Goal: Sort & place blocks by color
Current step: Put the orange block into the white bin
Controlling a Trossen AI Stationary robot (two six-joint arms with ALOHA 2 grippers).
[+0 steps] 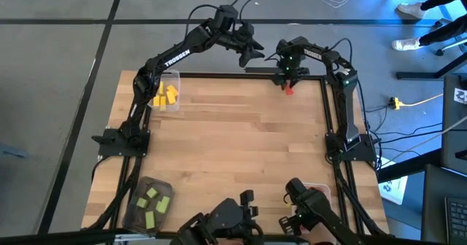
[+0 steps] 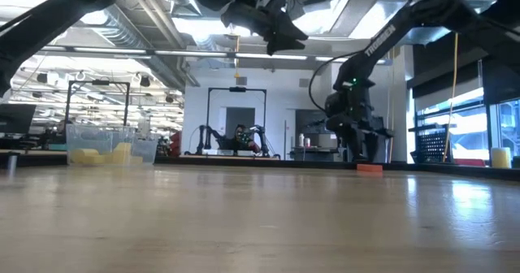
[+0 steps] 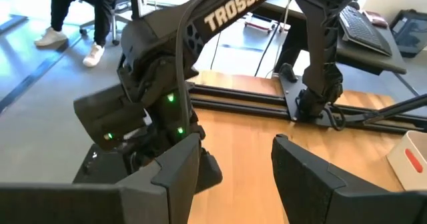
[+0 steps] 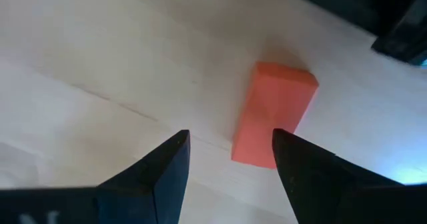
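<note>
A red block (image 4: 273, 114) lies flat on the wooden table (image 1: 241, 143) near its far right edge; it also shows in the high view (image 1: 290, 90) and the low view (image 2: 370, 168). My right gripper (image 4: 230, 164) hangs open just above it, pointing steeply down, and the block lies ahead of its fingertips, nearer one finger. My left gripper (image 1: 252, 52) is open and held high beyond the table's far edge, with nothing between its fingers (image 3: 237, 171). Yellow blocks (image 1: 166, 95) lie in a clear tray at the far left. Green blocks (image 1: 152, 201) lie in a dark tray at the near left.
A white tray (image 1: 319, 192) with something red in it stands at the near right, partly hidden by dark equipment (image 1: 226, 223) at the near edge. A black frame (image 1: 328, 114) borders the table. People's legs (image 1: 423, 19) show on the floor beyond the far right.
</note>
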